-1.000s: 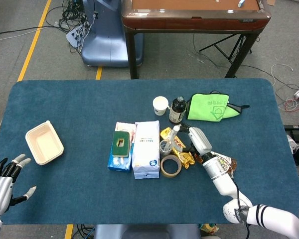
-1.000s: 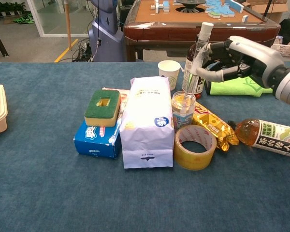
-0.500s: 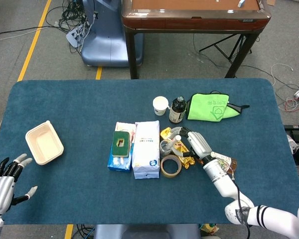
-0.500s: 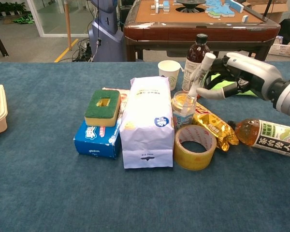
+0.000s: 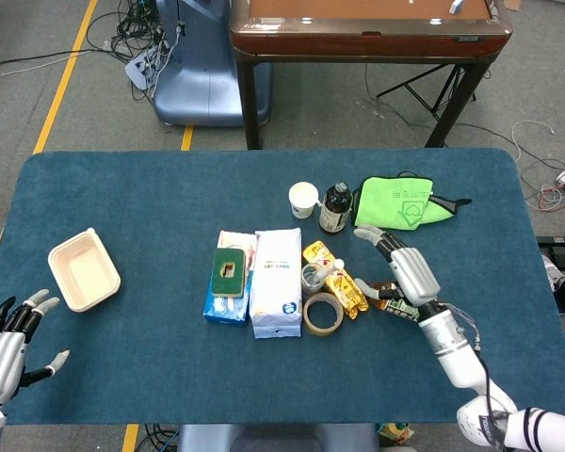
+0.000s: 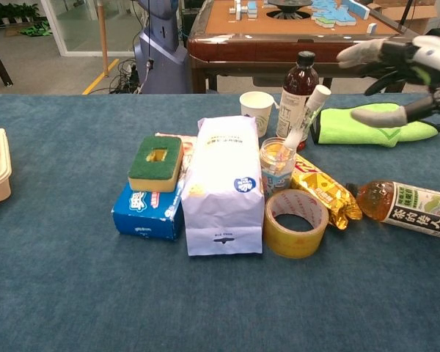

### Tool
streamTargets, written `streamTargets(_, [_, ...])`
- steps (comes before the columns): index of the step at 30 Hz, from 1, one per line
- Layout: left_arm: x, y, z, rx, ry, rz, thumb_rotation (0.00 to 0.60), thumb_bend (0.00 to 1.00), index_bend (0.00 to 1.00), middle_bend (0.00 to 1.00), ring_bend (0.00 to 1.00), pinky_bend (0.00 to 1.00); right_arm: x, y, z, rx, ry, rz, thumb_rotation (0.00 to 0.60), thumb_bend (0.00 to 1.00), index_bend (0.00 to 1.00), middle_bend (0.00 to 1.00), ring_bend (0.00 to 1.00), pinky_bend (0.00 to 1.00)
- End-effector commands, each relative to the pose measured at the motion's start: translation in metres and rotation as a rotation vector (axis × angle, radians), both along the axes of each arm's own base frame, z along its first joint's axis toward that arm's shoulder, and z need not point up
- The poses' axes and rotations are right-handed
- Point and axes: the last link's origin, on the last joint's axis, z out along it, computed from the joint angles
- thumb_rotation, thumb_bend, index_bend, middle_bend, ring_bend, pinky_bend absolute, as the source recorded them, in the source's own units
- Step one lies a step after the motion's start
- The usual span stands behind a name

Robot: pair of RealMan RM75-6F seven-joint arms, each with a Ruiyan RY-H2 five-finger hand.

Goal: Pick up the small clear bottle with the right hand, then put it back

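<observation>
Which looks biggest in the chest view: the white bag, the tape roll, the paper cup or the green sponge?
1. White bag, clearly the largest.
2. Tape roll and green sponge look about alike; I wouldn't rank them.
3. Paper cup looks smallest, though it stands farther from the camera, so its true size is unsure.

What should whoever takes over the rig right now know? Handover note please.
Right robot hand: open, holds nothing, raised above the lying tea bottle.
Left robot hand: open, idle at the near left table edge.
Small clear bottle: back down, leaning tilted in the glass jar beside the white bag.
Done: pick and put back look complete.
Left: probably just retract the right arm.
</observation>
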Motion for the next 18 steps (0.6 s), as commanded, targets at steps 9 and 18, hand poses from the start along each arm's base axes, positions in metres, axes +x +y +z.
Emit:
streamTargets(9, [0.004, 0.004, -0.004, -0.004, 0.001, -0.019, 0.600, 0.23, 0.17, 0.09, 0.16, 0.00, -0.069, 0.077, 0.085, -0.163, 0.254, -0.225, 0.600, 0.35, 0.17, 0.16, 0.14, 0.22])
streamTargets(18, [0.007, 0.007, -0.006, -0.013, 0.005, -0.027, 0.600, 0.23, 0.17, 0.09, 0.16, 0.00, -0.093, 0.105, 0.102, -0.216, 0.250, -0.323, 0.600, 0.35, 0.17, 0.17, 0.14, 0.22])
